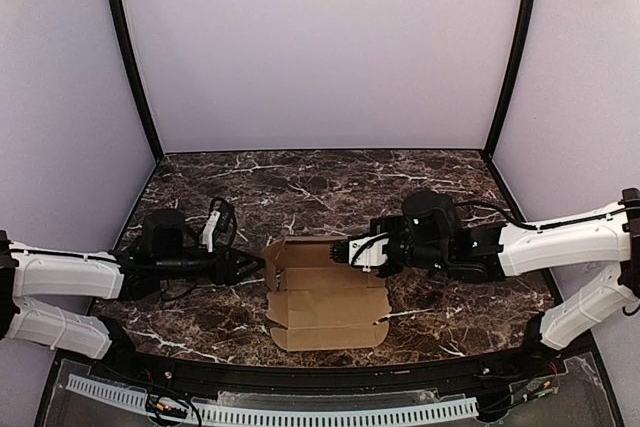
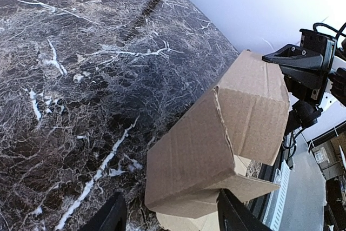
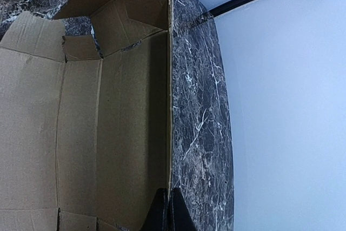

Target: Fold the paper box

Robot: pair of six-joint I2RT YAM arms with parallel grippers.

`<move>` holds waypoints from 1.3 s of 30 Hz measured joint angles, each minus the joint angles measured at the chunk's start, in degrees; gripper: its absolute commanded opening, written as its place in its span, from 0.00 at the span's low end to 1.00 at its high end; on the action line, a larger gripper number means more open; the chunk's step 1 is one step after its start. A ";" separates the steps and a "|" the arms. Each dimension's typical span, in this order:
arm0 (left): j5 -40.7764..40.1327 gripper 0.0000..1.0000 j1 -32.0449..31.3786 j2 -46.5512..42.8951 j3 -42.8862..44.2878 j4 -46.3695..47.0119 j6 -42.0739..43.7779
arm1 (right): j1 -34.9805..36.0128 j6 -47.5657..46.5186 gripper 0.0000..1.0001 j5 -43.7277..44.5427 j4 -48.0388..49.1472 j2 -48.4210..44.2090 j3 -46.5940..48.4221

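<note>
L gripper (image 2: 172, 212) open, arm low, left end of box (image 1: 325, 297) between its jaws. R gripper (image 1: 360, 252) pinched shut on box rear wall, arm reaching in level. Box sits near front of dark marble table (image 1: 300, 187); pale walls (image 1: 320, 47) around.

This place is a robot laboratory cell. Plain pale walls (image 1: 320, 47) close it on three sides, with black frame posts (image 1: 130, 57) in the corners. The left arm (image 1: 60, 275) and the right arm (image 1: 560, 237) are fixed at the near edge of a dark marble-pattern table (image 1: 300, 182), next to a white slotted strip (image 1: 300, 414).
</note>
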 measured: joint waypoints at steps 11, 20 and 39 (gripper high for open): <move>5.60 0.53 0.00 6.25 1.14 3.61 0.68 | 0.81 1.40 0.00 0.37 0.81 0.92 -0.15; 6.51 0.53 0.00 6.29 1.14 4.04 1.01 | 2.21 0.90 0.00 5.16 3.30 6.25 -1.31; 4.22 0.58 0.00 -2.78 1.14 0.33 1.86 | 6.12 -5.53 0.00 12.79 13.07 7.13 -7.58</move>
